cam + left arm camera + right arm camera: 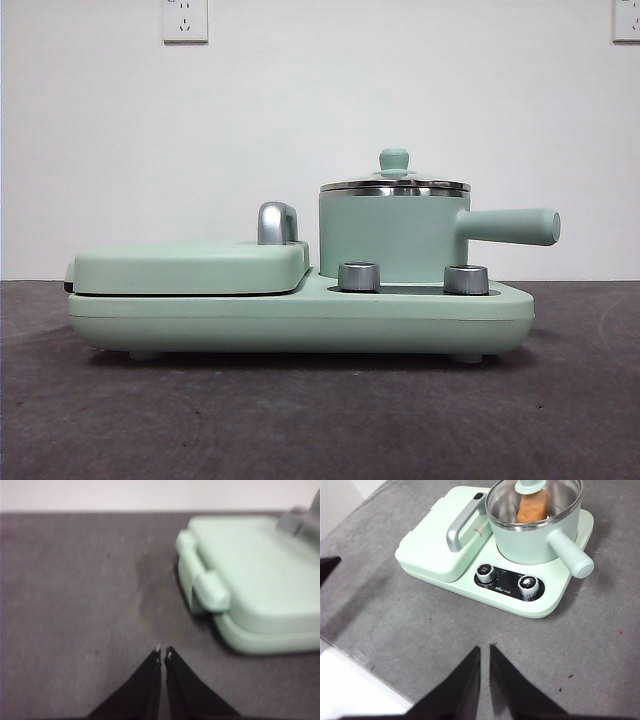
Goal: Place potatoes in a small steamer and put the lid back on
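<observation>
Both grippers hang above the grey matte surface (395,625), each with jaws nearly closed on nothing: right gripper (485,650), left gripper (163,651). Only the right wrist view shows the orange-brown potato (532,507) inside the mint-green steamer (392,240), under the steel-rimmed glass lid (394,183). The flat grill cover (190,266) lies beside it.

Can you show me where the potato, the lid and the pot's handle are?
potato (532,507): right wrist view, its orange middle, seen through the lid.
lid (394,160): front view, its green knob.
pot's handle (515,226): front view, mid-handle.

Potato (532,506) in lidded steamer (394,240)
</observation>
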Controlling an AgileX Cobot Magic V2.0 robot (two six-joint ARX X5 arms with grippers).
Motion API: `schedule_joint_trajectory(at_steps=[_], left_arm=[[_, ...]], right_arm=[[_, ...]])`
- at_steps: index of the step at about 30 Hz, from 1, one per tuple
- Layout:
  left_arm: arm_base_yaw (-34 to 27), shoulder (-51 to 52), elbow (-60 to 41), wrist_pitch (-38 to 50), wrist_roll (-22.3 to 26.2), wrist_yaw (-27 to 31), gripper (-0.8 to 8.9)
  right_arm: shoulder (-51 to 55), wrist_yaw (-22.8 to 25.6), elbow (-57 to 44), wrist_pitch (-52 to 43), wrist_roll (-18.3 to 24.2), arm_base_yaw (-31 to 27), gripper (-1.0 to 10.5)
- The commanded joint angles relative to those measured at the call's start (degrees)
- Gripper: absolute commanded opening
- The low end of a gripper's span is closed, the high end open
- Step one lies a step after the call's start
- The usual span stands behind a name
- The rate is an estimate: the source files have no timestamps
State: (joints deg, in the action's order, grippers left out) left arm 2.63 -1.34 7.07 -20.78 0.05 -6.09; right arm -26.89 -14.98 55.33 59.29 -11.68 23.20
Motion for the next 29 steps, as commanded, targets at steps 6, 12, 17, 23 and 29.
schedule_joint_trajectory(at_steps=[6, 12, 17, 23, 29], left_arm=[[0.0, 1.2, -4.7, 6.0, -1.6, -0.1, 0.2], [0.0, 1.2, -6.3, 11.1, -2.2, -0.1, 0.2], [0.0, 1.2, -6.3, 11.4, -2.2, -0.1, 0.2], [0.0, 1.2, -6.3, 11.4, -2.2, -0.1, 0.2], [0.0, 1.2, -6.3, 11.4, -2.2, -0.1, 0.2]], right_arm=[[-0.3, 0.0, 0.4, -0.6, 0.2, 0.3, 0.3], [-0.3, 0.0, 0.4, -0.6, 0.2, 0.3, 0.3], [-0.3, 0.0, 0.4, -0.6, 0.2, 0.3, 0.3], [-0.3, 0.0, 0.4, -0.6, 0.2, 0.3, 0.3], [-0.3, 0.0, 0.4, -0.6, 0.2, 0.3, 0.3]])
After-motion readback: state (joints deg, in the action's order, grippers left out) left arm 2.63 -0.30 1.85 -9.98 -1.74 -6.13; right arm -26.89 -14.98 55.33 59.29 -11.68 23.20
